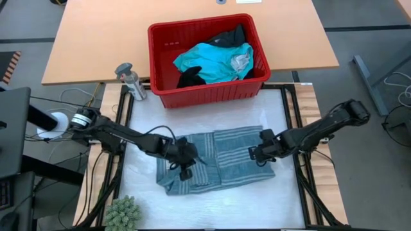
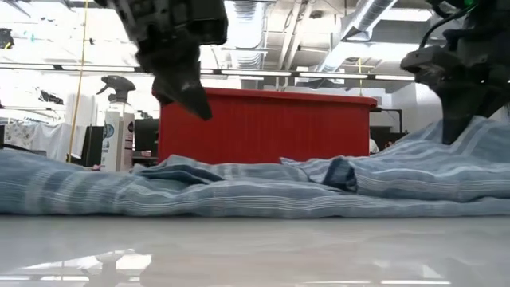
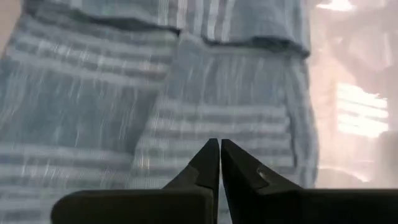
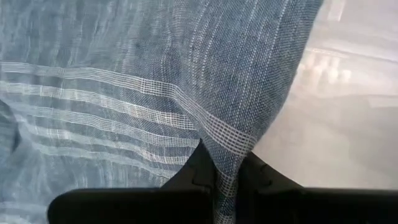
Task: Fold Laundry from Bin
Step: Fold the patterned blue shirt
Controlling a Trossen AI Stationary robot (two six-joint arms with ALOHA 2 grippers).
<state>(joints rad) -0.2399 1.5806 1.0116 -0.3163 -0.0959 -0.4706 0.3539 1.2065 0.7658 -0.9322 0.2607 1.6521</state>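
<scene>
The blue-grey striped garment (image 1: 215,160) lies spread on the white mat (image 1: 276,192), partly folded over itself. My left gripper (image 1: 183,163) hangs shut a little above the garment's left half (image 3: 186,93) and touches nothing; the low view shows its tips (image 2: 199,108) clear of the cloth. My right gripper (image 1: 255,154) is shut on the garment's right part. Behind the mat stands the red bin (image 1: 209,93), holding a turquoise garment (image 1: 215,61) and black ones (image 1: 228,35). My right gripper pinches a raised ridge of the striped cloth (image 4: 227,146) between its two fingers, near the garment's right edge. The fingers come from above, slanting down. The cloth rises to the fingers (image 2: 478,131), and the rest of the garment lies on the mat.
A grey spray bottle (image 1: 131,80) stands left of the bin. A green spiky plant (image 1: 122,215) sits at the mat's near left corner. A dark frame (image 1: 292,122) runs round the mat. Bare mat lies near the front edge (image 2: 255,247).
</scene>
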